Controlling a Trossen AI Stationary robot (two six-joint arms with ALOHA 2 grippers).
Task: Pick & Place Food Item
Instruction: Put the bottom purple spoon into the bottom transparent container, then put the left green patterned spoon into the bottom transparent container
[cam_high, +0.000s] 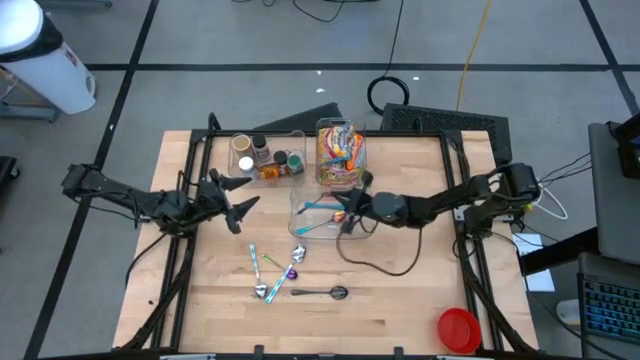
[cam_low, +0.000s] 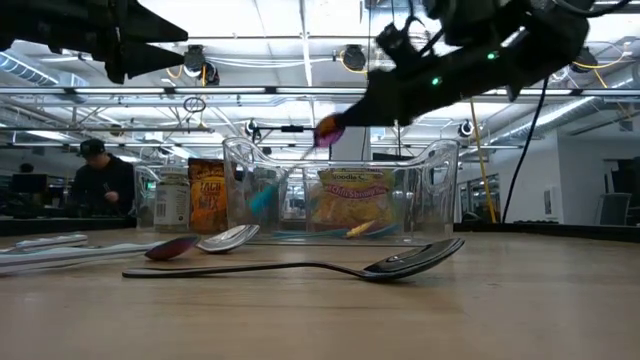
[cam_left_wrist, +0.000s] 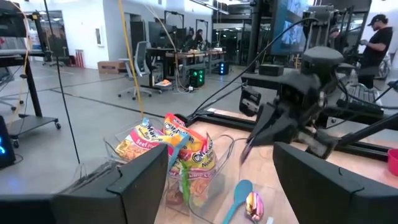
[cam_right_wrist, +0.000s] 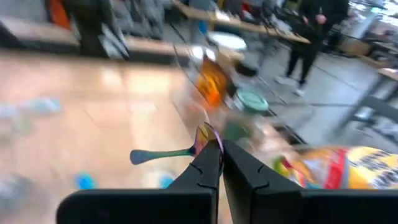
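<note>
My right gripper (cam_high: 345, 210) is shut on an iridescent spoon (cam_right_wrist: 177, 149) above a clear bin (cam_high: 305, 232); it also shows in the low view (cam_low: 340, 125). A teal spoon (cam_high: 322, 205) lies in that bin. A clear container of noodle packets (cam_high: 340, 152) stands just beyond it, and the packets also show in the left wrist view (cam_left_wrist: 177, 155). My left gripper (cam_high: 240, 205) is open and empty above the table, left of the bin. My right gripper pinches the iridescent spoon between its two fingertips (cam_right_wrist: 210, 167) by the bowl (cam_right_wrist: 205, 140). The handle (cam_right_wrist: 155, 154) sticks out sideways across the fingers. The spoon is lifted clear above the bin, its handle end slanting down.
A clear bin with spice jars (cam_high: 265, 158) stands at the far left. Loose spoons (cam_high: 265, 272) and a black spoon (cam_high: 320, 292) lie on the table nearer the front. A red disc (cam_high: 458, 328) sits at the front right. A cable (cam_high: 385, 265) loops on the table.
</note>
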